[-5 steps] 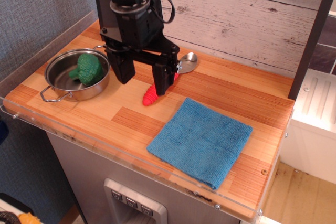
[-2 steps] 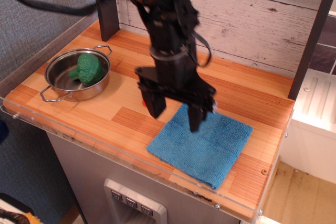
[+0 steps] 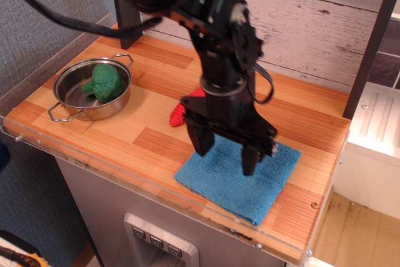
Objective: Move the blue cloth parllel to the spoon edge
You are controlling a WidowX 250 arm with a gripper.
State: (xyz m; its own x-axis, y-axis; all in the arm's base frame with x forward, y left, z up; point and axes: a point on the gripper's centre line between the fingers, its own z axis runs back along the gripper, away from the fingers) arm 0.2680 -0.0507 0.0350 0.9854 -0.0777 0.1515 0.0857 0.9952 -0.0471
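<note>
Your claw (image 3: 227, 157) hangs wide open over the cloth (image 3: 239, 170), gripping nothing, cloth flat near the desk (image 3: 112, 136) front-right corner, spoon (image 3: 185, 109) mostly hidden mid-desk, so grasp and move are all left.

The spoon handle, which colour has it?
Bright red; the spoon handle shows partly behind the arm in the observation.image view.
</note>
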